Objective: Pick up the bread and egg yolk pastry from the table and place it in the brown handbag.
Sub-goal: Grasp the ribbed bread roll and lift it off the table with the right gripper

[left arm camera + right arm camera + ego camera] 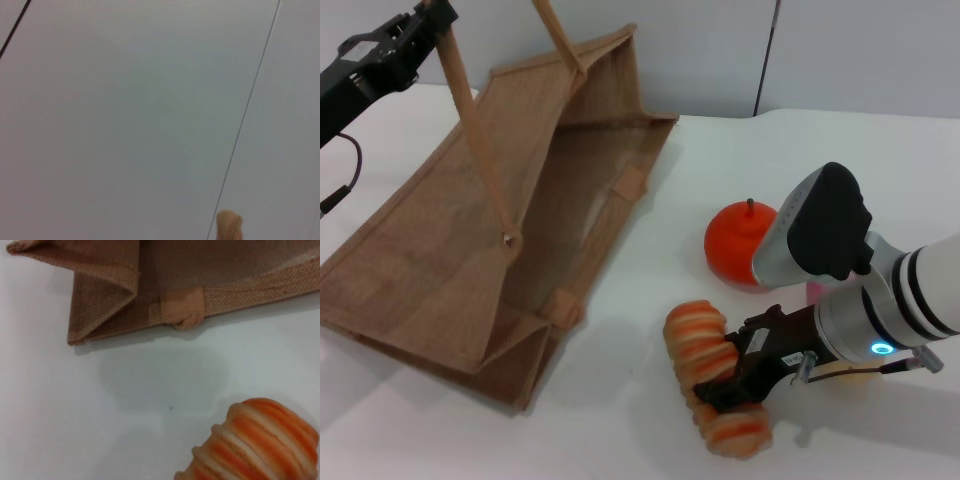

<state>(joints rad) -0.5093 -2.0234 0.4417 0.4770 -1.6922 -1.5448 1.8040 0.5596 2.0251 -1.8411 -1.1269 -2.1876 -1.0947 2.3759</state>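
The striped orange and tan bread (705,345) lies at the front right of the white table; it also shows in the right wrist view (260,445). My right gripper (735,378) is clamped across its middle. The brown handbag (470,250) lies at the left with its mouth open toward the bread; its near corner shows in the right wrist view (110,295). My left gripper (425,25) at the top left is shut on one bag handle (470,110) and holds it up. The handle's tip shows in the left wrist view (229,226). The egg yolk pastry is partly hidden behind my right arm.
A round orange fruit with a stem (735,245) stands behind the bread. A bit of a pink thing (814,291) shows beside it, mostly hidden by my right arm. A grey wall runs behind the table.
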